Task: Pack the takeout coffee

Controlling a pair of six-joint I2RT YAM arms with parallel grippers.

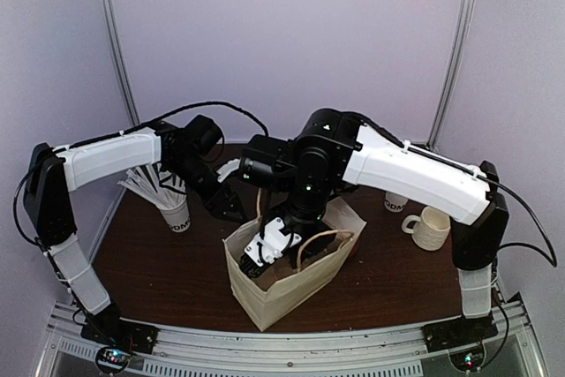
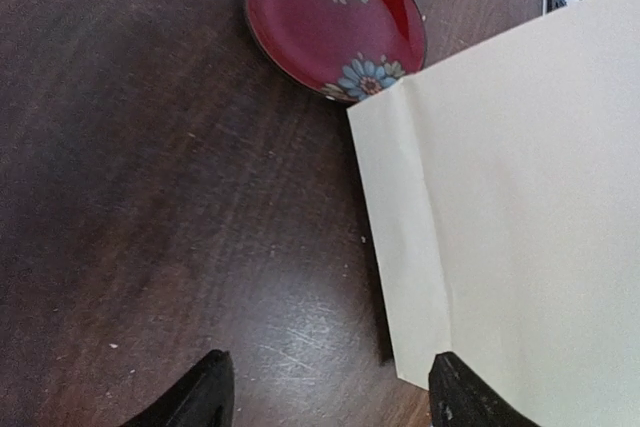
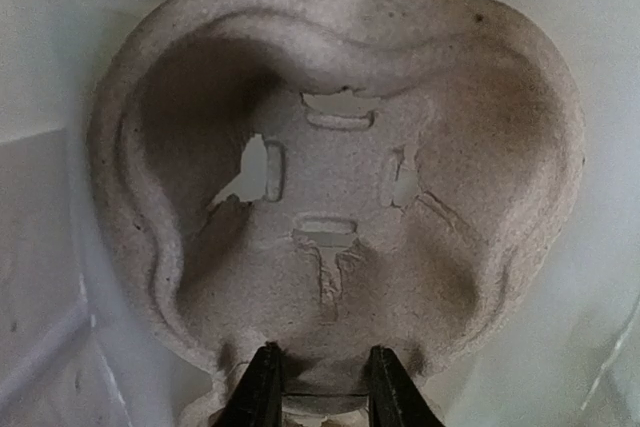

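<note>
My right gripper (image 3: pixel 322 367) pinches the grey moulded-pulp cup tray (image 3: pixel 450 197) inside the tan paper bag (image 1: pixel 265 293); left gripper (image 2: pixel 328 377) wide, empty. Right of bag: white paper coffee cup (image 1: pixel 395 203), nearer right gripper.

Your left arm (image 1: pixel 106 158) goes up from its base, bends, and reaches across to the middle. The left tool (image 1: pixel 231 207) points down. Its fingers (image 2: pixel 205 397) are wide apart, with nothing between them. Your right arm (image 1: pixel 415 174) reaches in from the other side and bends down hard at the wrist. The right tool (image 1: pixel 258 258) points down too, its tips close together, pinching the edge of a tray (image 3: pixel 330 197).
</note>
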